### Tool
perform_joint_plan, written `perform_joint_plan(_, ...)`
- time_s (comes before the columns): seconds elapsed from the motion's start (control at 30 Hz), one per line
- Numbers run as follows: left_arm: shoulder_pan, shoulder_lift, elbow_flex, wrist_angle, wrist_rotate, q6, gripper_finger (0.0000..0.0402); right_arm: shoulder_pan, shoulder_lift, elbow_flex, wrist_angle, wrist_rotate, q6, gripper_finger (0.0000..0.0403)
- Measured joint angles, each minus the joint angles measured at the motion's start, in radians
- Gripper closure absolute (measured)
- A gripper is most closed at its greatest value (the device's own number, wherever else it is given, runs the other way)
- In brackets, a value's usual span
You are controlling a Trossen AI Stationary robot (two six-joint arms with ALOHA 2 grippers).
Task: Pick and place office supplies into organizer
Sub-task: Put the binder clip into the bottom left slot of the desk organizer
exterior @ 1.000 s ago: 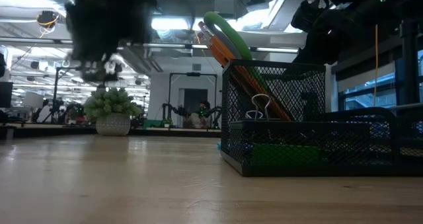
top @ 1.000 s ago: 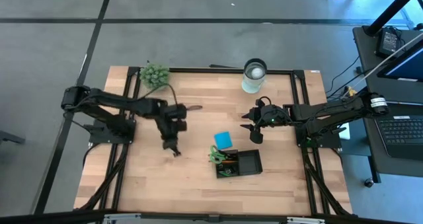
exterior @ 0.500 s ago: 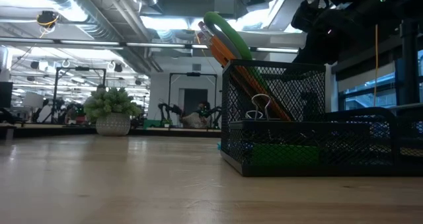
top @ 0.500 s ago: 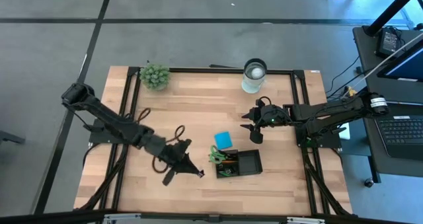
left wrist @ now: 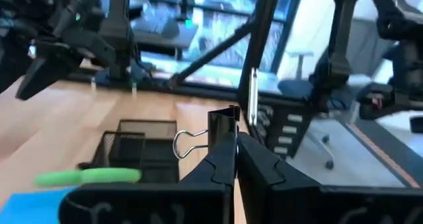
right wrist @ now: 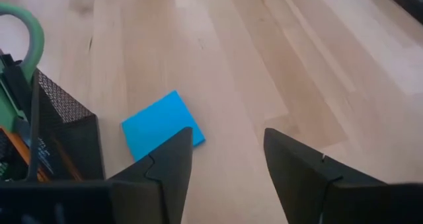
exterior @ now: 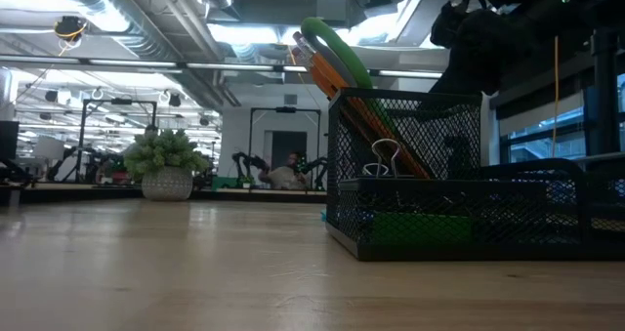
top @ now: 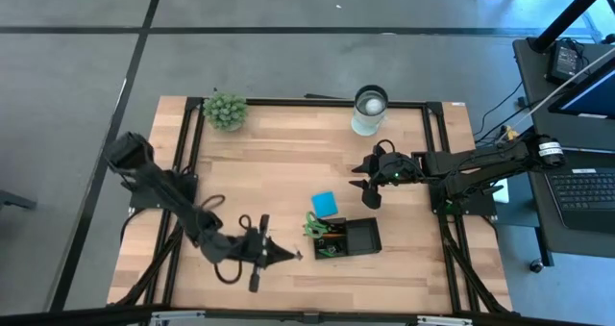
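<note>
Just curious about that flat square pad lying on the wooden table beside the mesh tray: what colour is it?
Bright blue; the square pad shows best in the right wrist view.

Grey floor [top: 307, 57] with dark seams, ceiling strip lights [exterior: 127, 23], side desk [top: 567, 143].
</note>
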Motion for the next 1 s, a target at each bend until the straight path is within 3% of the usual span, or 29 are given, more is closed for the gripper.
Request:
perform_joint_plan(0.17, -0.041, 0.185, 0.0, 0.296, -0.114, 0.089, 0.0399, 0.0, 0.0, 0.0, 0.0, 0.0, 0.031, 0.0214)
perform_joint_plan(0.33, -0.058, 0.36, 0.027, 0.454, -0.194, 0.13, 0.0398, 0.0, 0.0, 0.0, 0.0, 0.0, 0.032, 0.0214)
perform_joint_plan(0.57, -0.029, 0.543, 0.172, 0.466, -0.287, 0.173, 0.0398, 0.001, 0.0, 0.0, 0.0, 0.0, 0.035, 0.0214)
perform_joint_plan(0.83, 0.034, 0.6, 0.195, 0.414, -0.287, 0.134, 0.0398, 0.001, 0.0, 0.0, -0.001, 0.0, 0.032, 0.0214)
perform_joint_plan(1.0, 0.074, 0.606, 0.194, 0.368, -0.221, 0.088, 0.0398, 0.001, 0.0, 0.0, -0.001, 0.0, 0.031, 0.0214)
